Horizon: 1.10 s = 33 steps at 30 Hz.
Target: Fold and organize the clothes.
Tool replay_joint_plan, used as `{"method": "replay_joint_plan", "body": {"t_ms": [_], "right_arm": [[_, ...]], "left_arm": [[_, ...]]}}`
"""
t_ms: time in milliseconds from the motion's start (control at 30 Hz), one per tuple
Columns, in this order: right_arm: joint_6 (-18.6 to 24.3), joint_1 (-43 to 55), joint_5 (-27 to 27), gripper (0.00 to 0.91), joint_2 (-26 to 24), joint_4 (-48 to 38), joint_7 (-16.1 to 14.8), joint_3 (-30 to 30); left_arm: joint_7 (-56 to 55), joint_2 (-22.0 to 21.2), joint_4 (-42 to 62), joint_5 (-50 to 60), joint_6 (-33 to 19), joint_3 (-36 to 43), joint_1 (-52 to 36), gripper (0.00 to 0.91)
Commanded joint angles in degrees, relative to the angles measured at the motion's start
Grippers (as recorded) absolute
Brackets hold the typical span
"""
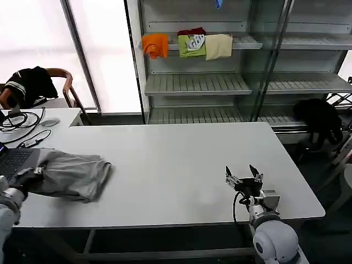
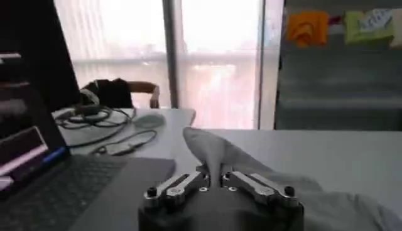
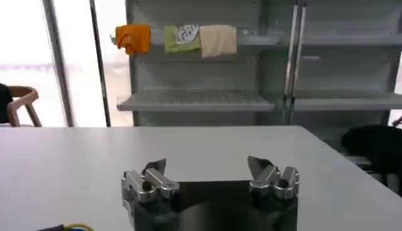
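Left end effector (image 2: pixel 213 182) was pinching a soft light grey cotton shirt (image 1: pixel 74 173), only roughly folded imo. Right end effector (image 1: pixel 243 177) sat spread, well apart, idle.

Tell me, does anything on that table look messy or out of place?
The grey shirt lies bunched at the table's left edge, partly over a laptop. The left gripper pinches a raised fold of it. The right gripper waits open over the bare tabletop.
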Motion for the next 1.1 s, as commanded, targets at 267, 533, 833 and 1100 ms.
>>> {"method": "replay_joint_plan", "body": {"t_ms": [267,533,833,1100], "right_arm": [[0.3,-0.9,0.1,0.907,0.0,-0.2,0.1,0.9],[-0.2,-1.4,-0.4,0.907,0.2,-0.5,0.2,3.3],[-1.4,-3.6,-1.7,0.907,2.0,-0.6,0.2,6.2],[-2.7,-3.6,-4.7,0.907,3.9,-0.3,0.2,6.7]], "left_arm": [[0.1,3.3,-6.8,1.4,1.9,1.2,0.1,0.0],[-5.6,0.2,-21.1,0.9,6.9,14.9,0.4,0.0],[-12.3,-2.6,-24.5,1.4,7.1,40.7,-11.2,0.0],[-13.6,-10.8,-17.6,4.7,7.0,52.9,-20.0,0.0]]}}
